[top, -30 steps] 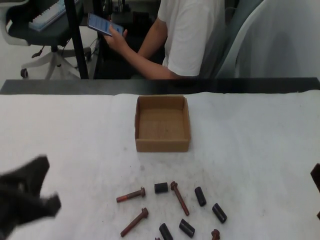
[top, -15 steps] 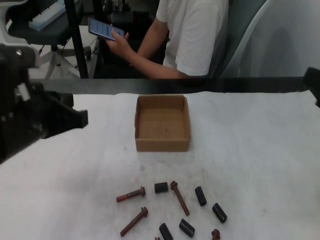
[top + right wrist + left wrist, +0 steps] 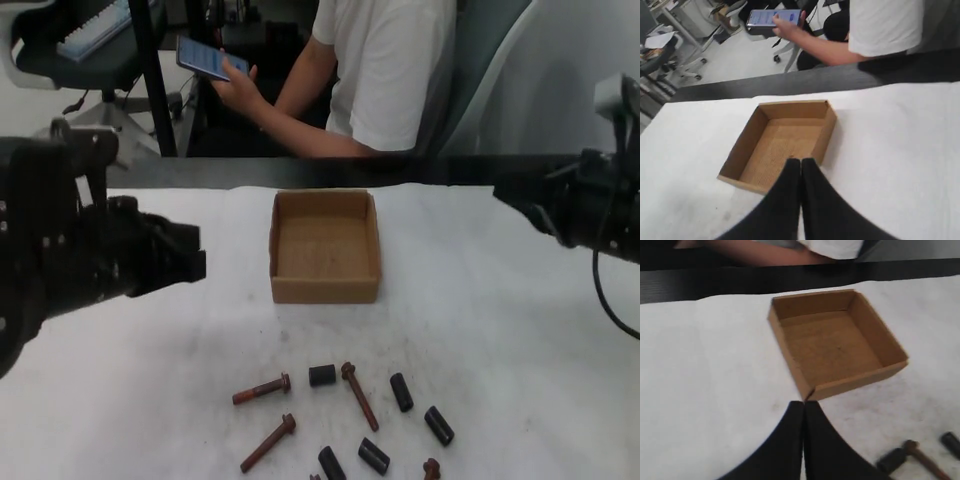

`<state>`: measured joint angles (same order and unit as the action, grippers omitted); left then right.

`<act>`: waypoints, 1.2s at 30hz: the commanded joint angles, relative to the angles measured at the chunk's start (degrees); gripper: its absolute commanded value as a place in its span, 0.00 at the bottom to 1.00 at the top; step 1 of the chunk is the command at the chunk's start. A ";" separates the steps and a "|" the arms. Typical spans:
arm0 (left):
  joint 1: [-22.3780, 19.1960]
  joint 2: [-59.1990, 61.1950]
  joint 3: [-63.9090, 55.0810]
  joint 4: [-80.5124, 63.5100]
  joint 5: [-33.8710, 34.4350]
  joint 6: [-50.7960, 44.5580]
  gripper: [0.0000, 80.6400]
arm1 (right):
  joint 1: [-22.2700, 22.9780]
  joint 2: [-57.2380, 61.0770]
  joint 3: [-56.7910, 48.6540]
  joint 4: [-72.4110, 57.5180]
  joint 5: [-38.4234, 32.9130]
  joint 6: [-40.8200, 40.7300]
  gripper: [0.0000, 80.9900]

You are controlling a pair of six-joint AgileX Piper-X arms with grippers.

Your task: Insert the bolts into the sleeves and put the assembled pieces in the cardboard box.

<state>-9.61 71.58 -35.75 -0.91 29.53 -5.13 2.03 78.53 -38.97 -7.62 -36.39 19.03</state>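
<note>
— On the table (image 3: 520, 330), nearer than the cardboard box (image 3: 325, 292): bolts (image 3: 431, 467) and sleeves (image 3: 401, 392), lying flat and loose.

— Pointing which way?

— Nearly crosswise for the leftmost bolt (image 3: 262, 389), head to the right. Slanted for the nearer bolt (image 3: 268, 444), head toward the box. Slanted the other way for the third bolt (image 3: 359, 396), head just beside a dark sleeve (image 3: 322, 375) (sleeve axes mixed, mostly angled).

— And the tools?

— Left tool (image 3: 803, 405) pressed together, gripping nothing, above the table left of the box. Right tool (image 3: 800, 161) likewise pressed together, off to the box's right. Box upright, open side up.
</note>
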 commanded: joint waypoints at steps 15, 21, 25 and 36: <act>-0.07 -0.20 -0.94 0.29 11.51 -14.10 0.00 | 1.31 -0.40 -1.00 16.09 -17.57 2.44 0.01; -0.07 0.96 -0.94 9.86 -1.39 2.81 0.00 | 7.49 0.79 -4.73 15.23 -4.29 -7.06 0.01; -1.20 3.44 -1.50 12.72 -8.45 9.99 0.00 | 11.42 2.60 -11.14 17.59 4.29 -16.16 0.08; -3.42 6.16 -9.51 17.22 -10.73 11.58 0.50 | 11.09 5.55 -25.59 30.30 9.77 -24.80 0.39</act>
<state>-12.83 77.62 -44.43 14.37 19.94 5.87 13.50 83.96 -63.59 20.78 -26.87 -4.53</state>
